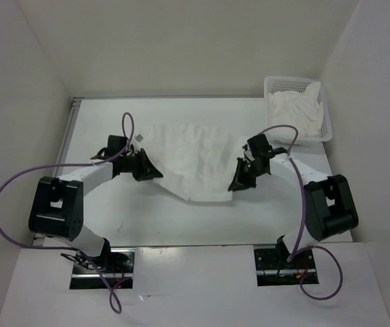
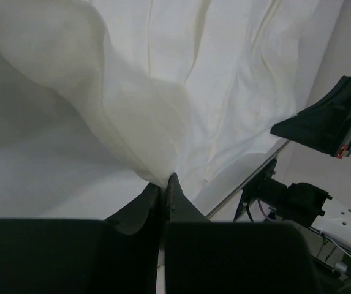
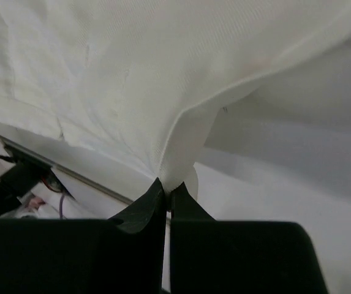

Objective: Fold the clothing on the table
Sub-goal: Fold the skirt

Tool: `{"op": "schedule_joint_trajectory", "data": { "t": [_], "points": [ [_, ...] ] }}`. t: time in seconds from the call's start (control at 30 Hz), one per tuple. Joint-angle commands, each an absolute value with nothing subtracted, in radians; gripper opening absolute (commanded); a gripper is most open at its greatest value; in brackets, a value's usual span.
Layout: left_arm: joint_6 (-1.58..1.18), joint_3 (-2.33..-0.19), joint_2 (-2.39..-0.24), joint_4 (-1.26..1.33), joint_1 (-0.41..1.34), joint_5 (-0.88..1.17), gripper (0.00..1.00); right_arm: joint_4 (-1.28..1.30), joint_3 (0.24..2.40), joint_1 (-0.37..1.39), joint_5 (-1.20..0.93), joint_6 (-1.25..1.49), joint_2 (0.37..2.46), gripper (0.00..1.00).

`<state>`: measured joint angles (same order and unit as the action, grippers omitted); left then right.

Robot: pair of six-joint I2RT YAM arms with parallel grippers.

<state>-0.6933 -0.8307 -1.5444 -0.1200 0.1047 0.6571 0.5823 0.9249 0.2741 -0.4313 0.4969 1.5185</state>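
The clothing [image 1: 198, 158], a thin white garment, hangs stretched between my two grippers above the middle of the table [image 1: 181, 225]. My left gripper [image 1: 152, 170] is shut on its left corner; in the left wrist view the fabric [image 2: 181, 92] bunches into the closed tips [image 2: 165, 182]. My right gripper [image 1: 241, 178] is shut on the right corner, and the right wrist view shows a folded edge of the fabric [image 3: 163, 79] pinched at the tips [image 3: 167, 187]. The garment's near edge sags to a point between the arms.
A white mesh basket [image 1: 325, 122] holding a heap of white cloth [image 1: 293, 109] stands at the back right corner. White walls enclose the table on three sides. Purple cables loop beside both arms.
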Motion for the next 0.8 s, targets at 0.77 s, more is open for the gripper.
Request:
{"op": "schedule_joint_trajectory", "data": {
  "t": [0.77],
  "points": [
    [-0.784,-0.569,-1.235,-0.261,0.295,0.571,0.00,0.747,0.667,0.566,-0.449,0.836,1.167,0.24]
  ]
}}
